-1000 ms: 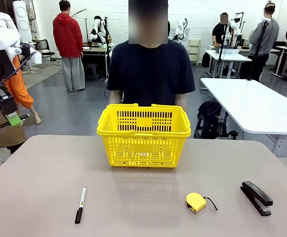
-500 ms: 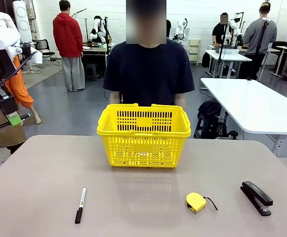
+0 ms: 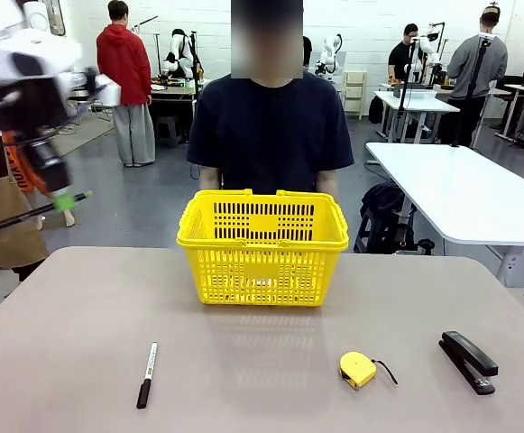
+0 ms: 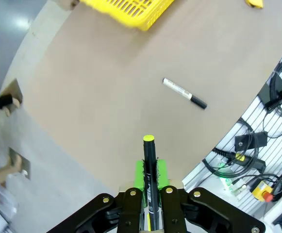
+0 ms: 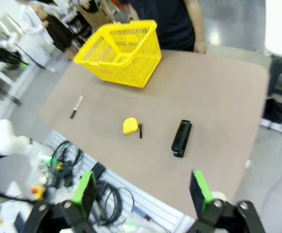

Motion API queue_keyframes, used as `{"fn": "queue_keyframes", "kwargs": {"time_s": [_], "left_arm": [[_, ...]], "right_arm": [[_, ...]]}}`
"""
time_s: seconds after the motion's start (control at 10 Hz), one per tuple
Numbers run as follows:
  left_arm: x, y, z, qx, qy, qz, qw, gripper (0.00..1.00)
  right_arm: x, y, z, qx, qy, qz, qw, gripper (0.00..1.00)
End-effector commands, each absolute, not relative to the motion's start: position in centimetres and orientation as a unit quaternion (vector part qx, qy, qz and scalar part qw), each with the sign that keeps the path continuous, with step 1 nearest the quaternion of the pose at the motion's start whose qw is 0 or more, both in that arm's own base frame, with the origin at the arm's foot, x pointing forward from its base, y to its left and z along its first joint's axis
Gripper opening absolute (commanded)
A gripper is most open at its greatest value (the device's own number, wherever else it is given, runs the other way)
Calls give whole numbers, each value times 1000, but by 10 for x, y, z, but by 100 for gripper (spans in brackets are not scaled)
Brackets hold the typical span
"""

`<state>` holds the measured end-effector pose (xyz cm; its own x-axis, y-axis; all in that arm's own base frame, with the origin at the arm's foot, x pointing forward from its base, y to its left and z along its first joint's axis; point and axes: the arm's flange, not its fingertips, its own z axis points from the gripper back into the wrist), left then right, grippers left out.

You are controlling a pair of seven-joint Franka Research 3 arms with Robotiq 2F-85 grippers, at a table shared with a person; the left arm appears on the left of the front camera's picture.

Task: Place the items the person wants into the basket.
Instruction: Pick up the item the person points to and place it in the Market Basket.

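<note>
Swung rightward in the upper left of the frame, left hand (image 3: 63,200) clamps the pen (image 3: 13,219); right hand (image 5: 141,190) gapes wide, empty. Basket (image 3: 262,275), marker (image 3: 146,374) unmoved.

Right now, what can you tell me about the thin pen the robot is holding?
The pen is thin and black with a yellow tip, and looks like plastic. The left tool is shut on it, its green pads pressing both sides, with the tip sticking out past them. It is slanted in the air near the table and its left edge, touching nothing else.
</note>
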<state>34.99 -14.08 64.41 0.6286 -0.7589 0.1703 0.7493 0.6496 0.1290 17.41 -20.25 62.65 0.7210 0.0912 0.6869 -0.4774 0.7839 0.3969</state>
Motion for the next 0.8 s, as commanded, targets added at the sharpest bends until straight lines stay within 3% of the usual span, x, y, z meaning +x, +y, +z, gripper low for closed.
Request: {"fn": "queue_keyframes", "kwargs": {"time_s": [0.0,0.5,0.7], "left_arm": [[402,-212,677,53,-108,-538,834,11],[515,-349,633,75,-95,-688,715,11],[528,-365,605,75,-91,-713,691,11]], "right_arm": [[174,-203,625,295,-340,169,877,100],[174,-203,625,295,-340,169,877,100],[174,-203,625,295,-340,169,877,100]]}}
